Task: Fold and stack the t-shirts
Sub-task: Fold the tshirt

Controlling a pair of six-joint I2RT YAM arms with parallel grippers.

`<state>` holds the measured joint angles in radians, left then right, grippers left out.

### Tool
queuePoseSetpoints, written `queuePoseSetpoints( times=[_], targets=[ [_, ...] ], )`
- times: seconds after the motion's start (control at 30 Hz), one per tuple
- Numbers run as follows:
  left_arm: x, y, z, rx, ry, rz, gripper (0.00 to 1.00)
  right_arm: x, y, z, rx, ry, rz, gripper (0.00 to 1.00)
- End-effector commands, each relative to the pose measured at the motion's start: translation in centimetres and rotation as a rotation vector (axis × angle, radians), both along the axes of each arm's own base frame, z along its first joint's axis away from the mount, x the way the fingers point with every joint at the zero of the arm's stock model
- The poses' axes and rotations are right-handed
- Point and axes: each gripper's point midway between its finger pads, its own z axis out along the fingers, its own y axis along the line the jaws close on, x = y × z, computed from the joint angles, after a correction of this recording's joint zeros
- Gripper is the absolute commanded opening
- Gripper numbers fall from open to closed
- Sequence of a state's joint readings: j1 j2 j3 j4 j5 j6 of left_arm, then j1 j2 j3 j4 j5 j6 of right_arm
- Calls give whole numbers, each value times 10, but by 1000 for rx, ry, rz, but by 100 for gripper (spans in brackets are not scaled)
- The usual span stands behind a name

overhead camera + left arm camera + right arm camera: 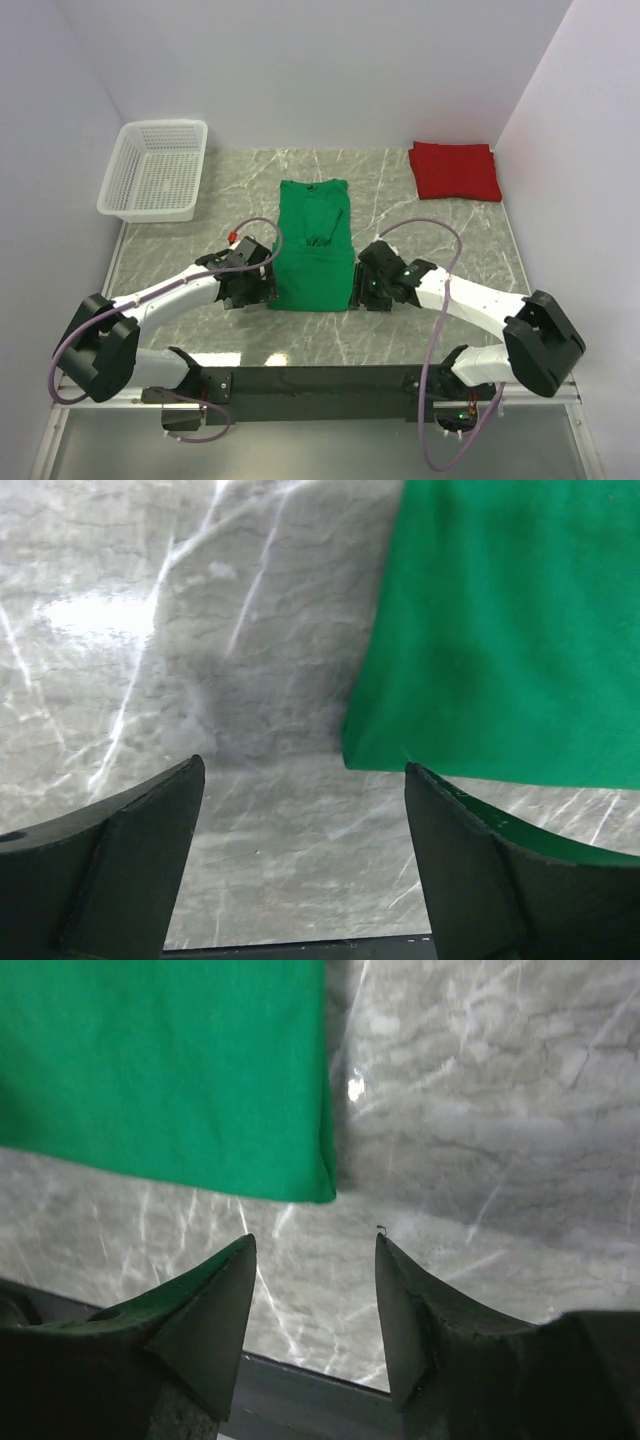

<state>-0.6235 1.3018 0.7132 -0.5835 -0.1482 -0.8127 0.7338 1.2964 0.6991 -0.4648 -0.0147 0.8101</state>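
Observation:
The green t-shirt (314, 245) lies flat in the middle of the table, folded into a long narrow rectangle, collar at the far end. The red t-shirt (454, 170) lies folded at the far right. My left gripper (262, 290) is open and empty at the green shirt's near left corner (400, 730). My right gripper (364, 290) is open and empty at its near right corner (300, 1175). Both sets of jaws hold only bare table between them.
A white mesh basket (155, 170) stands at the far left. Grey marble tabletop (420, 230) surrounds the shirts. White walls close in the left, right and back. The black base rail (320, 380) runs along the near edge.

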Motion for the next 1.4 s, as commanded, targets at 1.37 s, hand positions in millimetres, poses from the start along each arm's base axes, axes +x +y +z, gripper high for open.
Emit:
queuePoseSetpoints(
  times=[1.37],
  targets=[
    [-23,-27,-51,106,215,-142,63,3,10,-47,-265,122,44,39]
  ],
)
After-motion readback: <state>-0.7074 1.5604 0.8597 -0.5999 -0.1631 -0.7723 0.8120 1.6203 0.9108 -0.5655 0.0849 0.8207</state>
